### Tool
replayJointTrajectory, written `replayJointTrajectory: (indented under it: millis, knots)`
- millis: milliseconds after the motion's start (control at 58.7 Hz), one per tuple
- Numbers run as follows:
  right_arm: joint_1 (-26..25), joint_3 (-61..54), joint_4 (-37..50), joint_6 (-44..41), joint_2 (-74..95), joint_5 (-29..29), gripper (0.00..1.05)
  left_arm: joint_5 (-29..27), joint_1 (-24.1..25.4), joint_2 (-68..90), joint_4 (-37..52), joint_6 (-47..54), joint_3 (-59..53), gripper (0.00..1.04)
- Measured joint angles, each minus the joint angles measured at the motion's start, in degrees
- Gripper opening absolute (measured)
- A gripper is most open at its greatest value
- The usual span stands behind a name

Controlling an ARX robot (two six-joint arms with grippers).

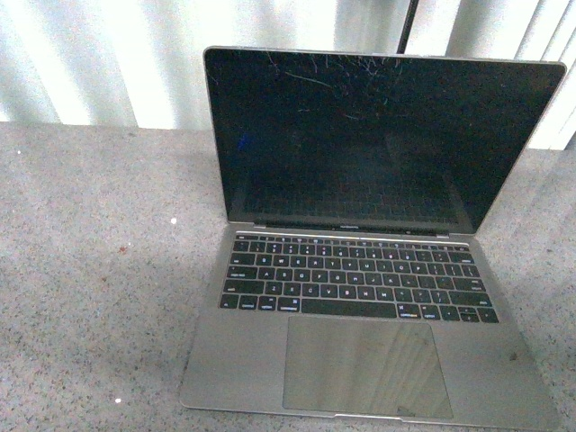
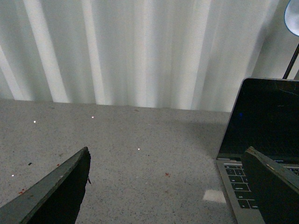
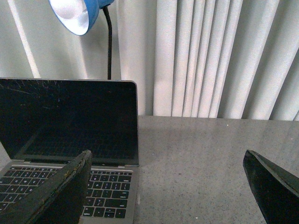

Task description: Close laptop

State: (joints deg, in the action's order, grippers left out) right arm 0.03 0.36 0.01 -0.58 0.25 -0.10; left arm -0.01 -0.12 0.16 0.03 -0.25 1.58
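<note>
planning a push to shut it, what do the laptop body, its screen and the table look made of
The laptop body looks like matte silver-grey metal: even dull sheen. Its screen looks like glossy black glass: reflections, fine scratches near the top. The table looks like speckled grey stone or laminate, unclear which.

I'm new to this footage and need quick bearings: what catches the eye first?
The open laptop dominates the middle of the speckled grey table, its dark screen scratched near the top edge. Behind it are pale curtains and a blue lamp. Both the left gripper and right gripper are open, touching nothing.
</note>
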Motion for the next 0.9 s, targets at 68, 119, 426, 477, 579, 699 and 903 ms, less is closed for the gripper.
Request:
replayJointTrajectory:
  millis: [68,119,426,477,579,699,903]
  knots:
    - [0.0,0.0,0.0,0.0,0.0,0.0,0.97,0.0,0.0,0.0,0.0,0.0,0.0,0.98]
    - [0.0,0.0,0.0,0.0,0.0,0.0,0.97,0.0,0.0,0.0,0.0,0.0,0.0,0.98]
    - [0.0,0.0,0.0,0.0,0.0,0.0,0.97,0.0,0.0,0.0,0.0,0.0,0.0,0.98]
    - [0.0,0.0,0.0,0.0,0.0,0.0,0.97,0.0,0.0,0.0,0.0,0.0,0.0,0.98]
    - [0.0,0.0,0.0,0.0,0.0,0.0,0.97,0.0,0.0,0.0,0.0,0.0,0.0,0.98]
    - [0.0,0.0,0.0,0.0,0.0,0.0,0.97,0.0,0.0,0.0,0.0,0.0,0.0,0.98]
    - [0.0,0.0,0.0,0.0,0.0,0.0,0.97,0.0,0.0,0.0,0.0,0.0,0.0,0.98]
